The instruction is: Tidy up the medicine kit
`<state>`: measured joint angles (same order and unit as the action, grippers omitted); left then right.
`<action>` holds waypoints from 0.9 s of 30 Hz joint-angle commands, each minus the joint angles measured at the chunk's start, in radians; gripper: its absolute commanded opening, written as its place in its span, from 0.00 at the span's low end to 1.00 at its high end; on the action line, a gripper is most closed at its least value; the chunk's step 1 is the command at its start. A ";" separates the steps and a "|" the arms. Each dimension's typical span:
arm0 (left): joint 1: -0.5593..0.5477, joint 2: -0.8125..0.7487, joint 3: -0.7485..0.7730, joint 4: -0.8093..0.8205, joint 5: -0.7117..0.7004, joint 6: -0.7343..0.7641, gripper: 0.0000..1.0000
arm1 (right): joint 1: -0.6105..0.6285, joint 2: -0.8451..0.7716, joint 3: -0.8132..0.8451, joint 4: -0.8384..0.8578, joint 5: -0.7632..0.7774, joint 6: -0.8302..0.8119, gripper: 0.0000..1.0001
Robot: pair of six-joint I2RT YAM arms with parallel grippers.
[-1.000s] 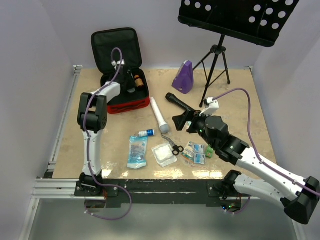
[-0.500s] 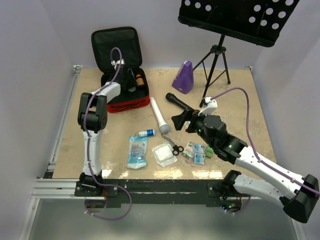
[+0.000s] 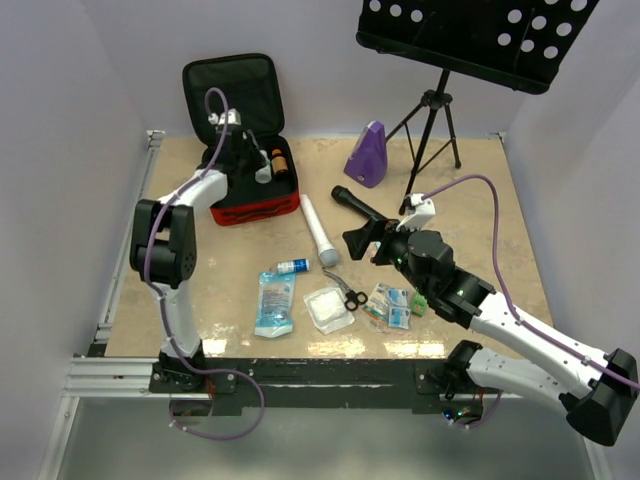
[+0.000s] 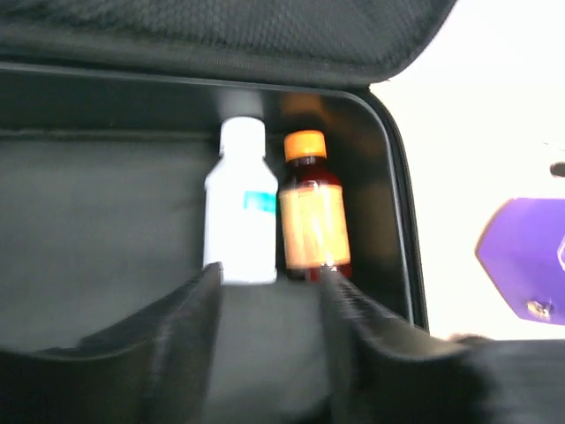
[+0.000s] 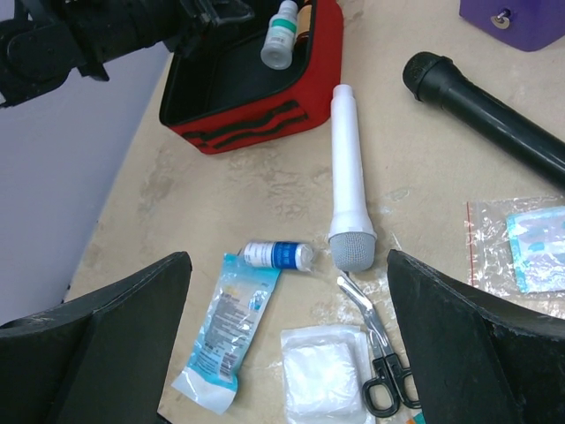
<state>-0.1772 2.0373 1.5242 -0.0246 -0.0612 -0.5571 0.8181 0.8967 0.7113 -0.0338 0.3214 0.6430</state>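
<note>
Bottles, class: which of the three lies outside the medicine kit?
The small blue-labelled bottle on the table; the white bottle and orange-capped brown bottle sit inside the medicine kit.

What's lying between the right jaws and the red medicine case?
The white microphone lies between the right gripper and the medicine kit; the top view shows it.

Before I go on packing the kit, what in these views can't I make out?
- Print on the white bottle and the amber bottle: blurred in left wrist view, too small from the top.
- Floor of the medicine kit, left half: covered by the left arm in top view.
- The bagged packets: cut off by the right wrist view's right edge.
</note>
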 commanded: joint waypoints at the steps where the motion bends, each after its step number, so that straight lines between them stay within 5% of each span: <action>1: 0.002 -0.081 -0.099 0.054 -0.040 0.029 0.37 | -0.002 -0.008 0.007 0.055 -0.016 -0.013 0.98; 7: 0.004 -0.008 -0.052 -0.018 -0.126 0.078 0.27 | -0.002 -0.021 0.004 0.045 -0.015 -0.008 0.98; 19: 0.002 0.162 0.082 0.008 -0.037 0.097 0.32 | -0.002 -0.028 0.000 0.008 0.010 -0.006 0.98; 27: 0.005 -0.185 -0.149 -0.020 -0.169 0.062 0.50 | -0.002 -0.013 0.022 0.017 0.021 -0.025 0.98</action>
<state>-0.1741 2.1269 1.4899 -0.0536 -0.1711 -0.4793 0.8181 0.8772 0.7113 -0.0387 0.3229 0.6426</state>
